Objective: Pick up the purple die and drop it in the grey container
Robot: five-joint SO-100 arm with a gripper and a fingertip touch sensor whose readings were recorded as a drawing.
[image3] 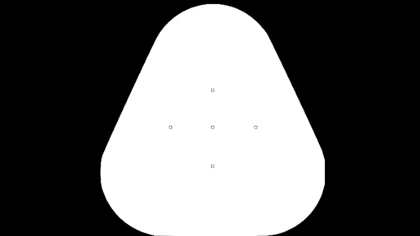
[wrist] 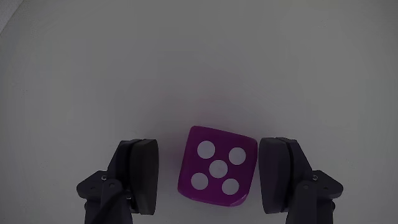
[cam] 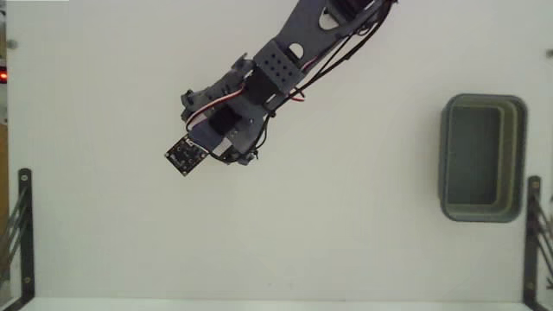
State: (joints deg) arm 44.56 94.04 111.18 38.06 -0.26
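In the wrist view the purple die (wrist: 217, 167) lies on the white table with five white pips facing up. It sits between the two dark fingers of my gripper (wrist: 214, 169), which is open. A clear gap shows between the die and the left finger (wrist: 144, 171), while the right finger (wrist: 278, 171) stands very close to it. In the fixed view my gripper (cam: 210, 130) hangs left of centre and hides the die beneath it. The grey container (cam: 484, 102) stands at the far right, empty and far from the gripper.
A small black circuit board (cam: 182, 156) rides on the gripper's lower left side. Black metal brackets (cam: 22, 233) stand at the lower left and lower right table edges. The arm (cam: 311, 34) comes in from the top right.
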